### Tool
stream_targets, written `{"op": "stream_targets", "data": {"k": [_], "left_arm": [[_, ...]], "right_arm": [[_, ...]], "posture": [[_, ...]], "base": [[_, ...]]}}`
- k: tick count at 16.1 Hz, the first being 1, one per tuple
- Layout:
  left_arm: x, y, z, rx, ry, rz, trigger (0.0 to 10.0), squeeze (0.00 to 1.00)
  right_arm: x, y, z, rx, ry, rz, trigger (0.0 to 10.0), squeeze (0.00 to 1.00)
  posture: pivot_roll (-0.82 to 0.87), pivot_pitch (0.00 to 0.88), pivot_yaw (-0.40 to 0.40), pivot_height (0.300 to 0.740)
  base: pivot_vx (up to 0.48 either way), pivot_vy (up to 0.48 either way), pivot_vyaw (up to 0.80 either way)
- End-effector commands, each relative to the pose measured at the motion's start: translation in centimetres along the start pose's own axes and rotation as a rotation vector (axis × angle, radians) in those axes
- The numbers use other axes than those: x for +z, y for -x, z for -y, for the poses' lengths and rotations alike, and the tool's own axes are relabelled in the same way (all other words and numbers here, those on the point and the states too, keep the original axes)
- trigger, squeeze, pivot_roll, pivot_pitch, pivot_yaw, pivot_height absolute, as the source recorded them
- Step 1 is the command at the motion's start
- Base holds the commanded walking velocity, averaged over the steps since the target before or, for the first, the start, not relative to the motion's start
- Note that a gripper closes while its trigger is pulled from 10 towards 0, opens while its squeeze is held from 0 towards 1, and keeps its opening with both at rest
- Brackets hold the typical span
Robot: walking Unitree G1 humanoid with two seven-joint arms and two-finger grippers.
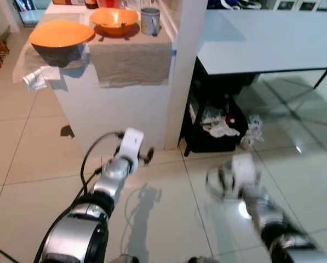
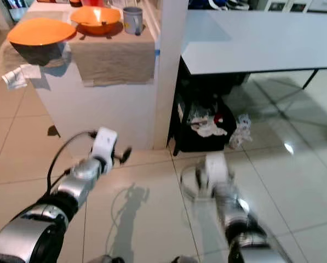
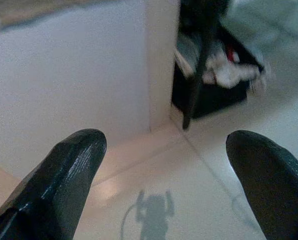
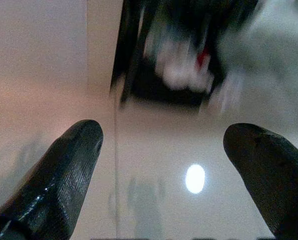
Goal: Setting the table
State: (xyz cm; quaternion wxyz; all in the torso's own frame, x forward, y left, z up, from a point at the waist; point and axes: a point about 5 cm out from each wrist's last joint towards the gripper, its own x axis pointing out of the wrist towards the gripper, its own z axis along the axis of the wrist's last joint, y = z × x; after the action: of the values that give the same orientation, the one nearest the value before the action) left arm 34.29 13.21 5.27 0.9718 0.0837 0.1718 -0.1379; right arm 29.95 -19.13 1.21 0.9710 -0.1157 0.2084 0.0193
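Above bare tile floor [image 1: 37,164], my left gripper [image 3: 163,185] and right gripper [image 4: 161,180] hang spread, empty, facing the white counter's corner [image 1: 171,109]; orange ceramic bowls [image 1: 114,21] sit atop.

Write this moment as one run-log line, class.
left gripper: open, empty, above floor | right gripper: open, empty, blurred | orange plate, orange bowl, grey mug: on white counter, untouched

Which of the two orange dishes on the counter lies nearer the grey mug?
The deeper orange bowl, right beside the grey mug. The flatter orange plate rests on a dark bowl, farther from the mug, at the counter's left end.
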Motion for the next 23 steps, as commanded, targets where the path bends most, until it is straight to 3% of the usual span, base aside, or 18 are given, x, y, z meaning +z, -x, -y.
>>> {"op": "stream_targets", "data": {"k": [1, 4, 6, 7, 9, 11, 14, 17, 23], "left_arm": [[2.1, -0.1, -1.2, 0.039, 0.106, 0.091, 10.0, 0.00], [5.3, 0.4, -1.4, 0.032, 0.155, 0.237, 10.0, 0.00], [7.6, 2.1, -1.9, 0.064, 0.155, 0.367, 10.0, 0.00], [7.9, 3.0, -2.2, 0.074, 0.148, 0.400, 10.0, 0.00], [7.0, 4.7, -2.9, 0.075, 0.116, 0.384, 10.0, 0.00], [6.0, 5.7, -3.2, 0.092, 0.158, 0.358, 10.0, 0.00], [7.2, 5.7, -1.5, 0.048, 0.178, 0.359, 10.0, 0.00], [7.6, 5.6, -1.7, 0.085, 0.095, 0.355, 10.0, 0.00], [8.5, 5.2, -0.9, 0.049, 0.042, 0.350, 10.0, 0.00]], "right_arm": [[0.4, 0.5, -0.3, -0.003, -0.031, 0.052, 10.0, 0.00], [3.0, 1.5, -0.4, -0.005, -0.025, 0.201, 10.0, 0.00], [4.3, 3.7, -0.3, -0.012, -0.003, 0.283, 10.0, 0.00], [4.7, 4.6, -0.1, -0.025, -0.006, 0.304, 10.0, 0.00], [5.3, 6.2, 0.3, -0.052, -0.008, 0.349, 10.0, 0.00], [5.5, 7.2, 0.7, -0.080, -0.055, 0.374, 10.0, 0.00], [6.2, 7.5, 0.6, -0.089, -0.083, 0.355, 10.0, 0.00], [6.9, 7.2, 0.4, -0.082, -0.078, 0.370, 10.0, 0.00], [7.8, 6.5, -0.2, -0.046, -0.082, 0.379, 10.0, 0.00]], "posture": [[-0.04, 0.000, -0.028, 0.736], [-0.04, 0.000, -0.039, 0.736], [-0.03, 0.000, -0.037, 0.736], [-0.03, 0.000, -0.036, 0.736], [-0.03, 0.000, -0.031, 0.736], [-0.03, 0.000, -0.031, 0.736], [-0.03, 0.000, -0.030, 0.736], [-0.03, 0.000, -0.029, 0.736], [-0.02, 0.000, -0.021, 0.736]], "base": [[0.000, 0.000, 0.00], [0.000, 0.000, 0.00], [0.000, 0.000, 0.00], [0.000, 0.000, 0.00], [0.000, 0.000, 0.00], [0.000, 0.000, 0.00], [0.000, 0.000, 0.00], [0.000, 0.000, 0.00], [0.000, 0.000, 0.11]]}}
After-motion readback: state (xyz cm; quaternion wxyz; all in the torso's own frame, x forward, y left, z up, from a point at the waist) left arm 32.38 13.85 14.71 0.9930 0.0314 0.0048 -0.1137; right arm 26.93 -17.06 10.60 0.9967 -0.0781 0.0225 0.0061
